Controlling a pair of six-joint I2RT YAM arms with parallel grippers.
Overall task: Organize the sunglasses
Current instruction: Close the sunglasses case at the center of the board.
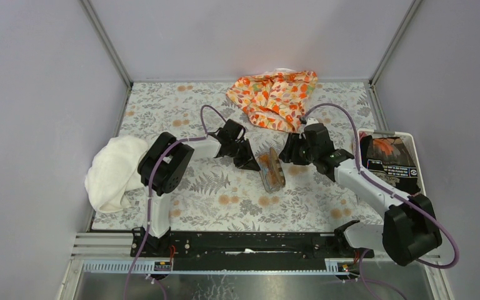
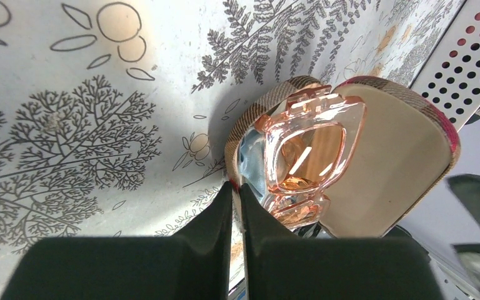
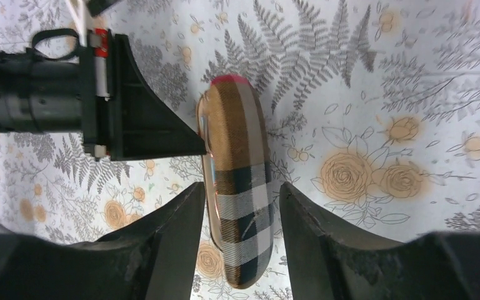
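Sunglasses, translucent orange-pink, in oblong plaid case, left jaws pinching its rim, right jaws spread

Both arms reach inward, tips facing. The left gripper pinches the case rim, jaws almost together; the right gripper stands spread just to the right of it

From where I stand, plain pale grey panels close the space in on three sides: a back wall, a left wall and a right wall. They meet at slim metal posts in the two far corners. The table wears a white cover printed with grey ferns, leaves and orange roses. A black rail runs along its near edge, with dull sheet metal in front of it. The light is soft and even, and shadows are faint.
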